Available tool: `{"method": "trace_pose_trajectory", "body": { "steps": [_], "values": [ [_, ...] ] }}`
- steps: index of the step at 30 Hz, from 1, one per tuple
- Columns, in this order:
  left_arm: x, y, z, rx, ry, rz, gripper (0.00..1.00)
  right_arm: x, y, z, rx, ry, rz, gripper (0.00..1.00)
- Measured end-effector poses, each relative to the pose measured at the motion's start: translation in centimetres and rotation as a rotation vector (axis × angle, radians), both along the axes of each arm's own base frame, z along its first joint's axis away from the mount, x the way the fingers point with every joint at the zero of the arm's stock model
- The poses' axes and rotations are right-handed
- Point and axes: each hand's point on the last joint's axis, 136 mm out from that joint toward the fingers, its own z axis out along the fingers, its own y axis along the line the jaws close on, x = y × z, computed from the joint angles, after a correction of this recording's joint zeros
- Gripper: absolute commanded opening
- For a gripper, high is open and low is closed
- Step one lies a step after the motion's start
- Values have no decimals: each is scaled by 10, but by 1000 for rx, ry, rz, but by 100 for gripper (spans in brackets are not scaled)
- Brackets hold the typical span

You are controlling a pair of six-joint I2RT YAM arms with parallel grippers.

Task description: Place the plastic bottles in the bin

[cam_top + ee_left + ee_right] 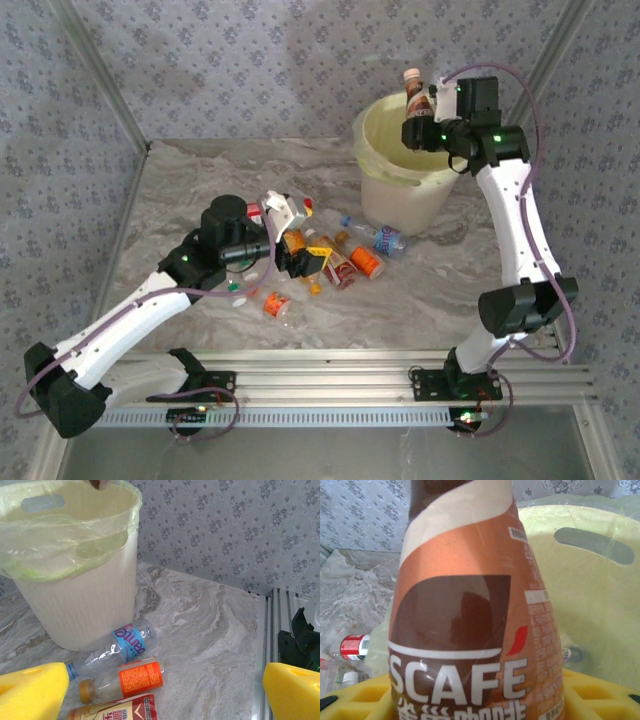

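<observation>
R pincer (421, 128) clamped on a brown-label coffee bottle (470, 620), upright, cap up, over the mouth of the bin (400, 195) near its far rim. Bottle body is smooth and tapers toward the neck; glossy wrap in orange, brown and cream. Yellow pads grip the lower body.

L pincer (303, 263) fully open, high over the bottle pile mid-worktop, nothing between the blocky yellow fingers (30, 690).

Bin: round cream plastic with finely ribbed wall and oval handle cutouts. Thin crinkly yellow-green liner (60, 545) is folded over the rim.

On the marbled grey-white worktop (460, 290): a clear blue-label bottle (125, 645) lies just beside the bin base, an orange-label one (135, 677) next to it, and a red/cream-label one (120, 710) sits at the wrist view's bottom edge. A small orange one (275, 303) lies nearer the rail. More clear bottles sit under the L arm, count unclear.

Room: open worktop R of the pile up to the R arm. Bin sits close to the back wall. Patterned walls on three sides, alu rail (330, 370) at the near edge.
</observation>
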Motion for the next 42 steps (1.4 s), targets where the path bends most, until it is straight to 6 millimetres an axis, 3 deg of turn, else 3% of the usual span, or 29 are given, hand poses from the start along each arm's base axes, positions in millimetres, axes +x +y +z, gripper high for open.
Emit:
{"method": "trace_pose_trajectory", "body": {
  "steps": [7,16,19,24,30,38,42],
  "values": [
    [-3,-2,-8,17,10,-8,100,28,-6,-34,-23,86,-9,60],
    [-7,-1,-16,61,15,-12,100,36,-5,-80,-35,212,8,62],
    [-9,1,-8,82,4,-19,100,35,-6,-87,-37,239,11,63],
    [-9,7,9,77,-54,-3,100,35,-7,-93,-38,258,13,71],
    [-10,11,-2,89,-54,13,100,35,-7,-92,-33,256,16,76],
    [-10,11,-6,101,-50,10,100,36,-11,-77,-40,221,-10,77],
    [-10,11,-6,101,-51,10,100,30,-13,-60,-57,177,-32,76]
  ]
}}
